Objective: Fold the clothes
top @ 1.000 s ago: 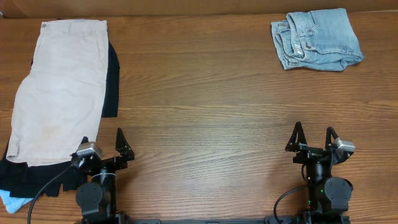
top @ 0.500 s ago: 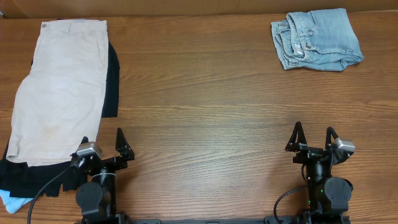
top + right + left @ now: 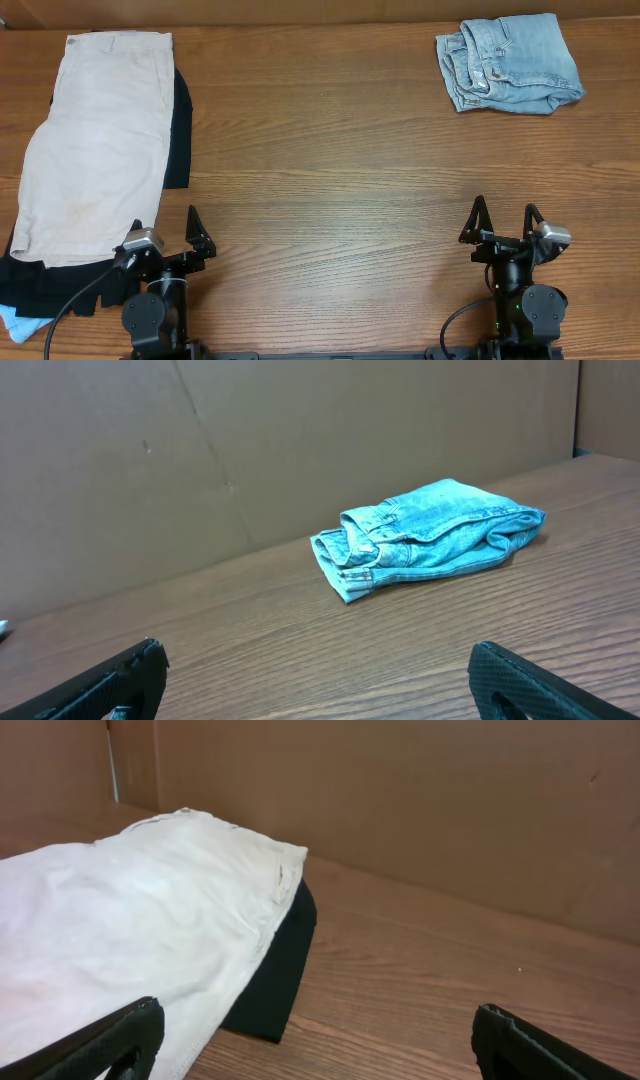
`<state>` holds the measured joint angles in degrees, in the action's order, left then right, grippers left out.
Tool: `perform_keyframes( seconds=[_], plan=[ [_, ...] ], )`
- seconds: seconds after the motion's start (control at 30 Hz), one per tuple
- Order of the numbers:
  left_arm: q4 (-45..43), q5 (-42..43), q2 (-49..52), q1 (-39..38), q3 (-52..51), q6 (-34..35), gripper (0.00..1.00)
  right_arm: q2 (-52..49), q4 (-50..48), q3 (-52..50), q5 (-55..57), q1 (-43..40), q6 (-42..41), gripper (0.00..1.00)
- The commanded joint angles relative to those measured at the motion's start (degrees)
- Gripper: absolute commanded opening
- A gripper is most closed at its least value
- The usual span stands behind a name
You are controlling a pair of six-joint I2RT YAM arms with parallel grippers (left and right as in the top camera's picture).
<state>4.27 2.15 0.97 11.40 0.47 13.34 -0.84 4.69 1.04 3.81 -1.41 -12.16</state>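
Observation:
The pale beige khaki shorts [image 3: 95, 145] lie spread flat at the table's far left, on top of a large black garment [image 3: 180, 125]. They also show in the left wrist view [image 3: 130, 935], with their corner near my left finger. My left gripper [image 3: 166, 235] is open and empty at the front left, just right of the shorts' lower edge. In its own view the left gripper [image 3: 315, 1045] holds nothing. My right gripper [image 3: 503, 223] is open and empty at the front right, and its own view shows the right gripper [image 3: 320, 680] over bare wood.
Folded light-blue denim shorts [image 3: 510, 62] lie at the back right, also in the right wrist view [image 3: 425, 535]. A brown cardboard wall [image 3: 400, 800] runs along the table's back edge. A bit of light-blue cloth [image 3: 20, 322] peeks out at the front left corner.

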Motion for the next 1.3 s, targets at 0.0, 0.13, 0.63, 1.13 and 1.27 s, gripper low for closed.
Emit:
perform_keyframes(
  seconds=[0.0, 0.13, 0.63, 1.13, 1.27],
  plan=[
    [0.00, 0.26, -0.68, 0.42, -0.17, 0.39, 1.00, 0.61, -0.28, -0.59, -0.07, 0.33, 0.22, 1.00],
    [0.00, 0.26, -0.68, 0.42, -0.17, 0.39, 1.00, 0.61, -0.28, -0.59, -0.07, 0.33, 0.22, 1.00],
    [0.00, 0.24, -0.68, 0.42, -0.17, 0.39, 1.00, 0.61, -0.28, -0.59, -0.07, 0.33, 0.22, 1.00],
    [-0.02, -3.74, -0.68, 0.44, -0.17, -1.55, 1.00, 0.63, -0.28, -0.59, -0.07, 0.33, 0.22, 1.00],
    [-0.02, -3.74, -0.68, 0.42, -0.17, -1.55, 1.00, 0.61, -0.28, -0.59, -0.09, 0.33, 0.22, 1.00]
  ],
)
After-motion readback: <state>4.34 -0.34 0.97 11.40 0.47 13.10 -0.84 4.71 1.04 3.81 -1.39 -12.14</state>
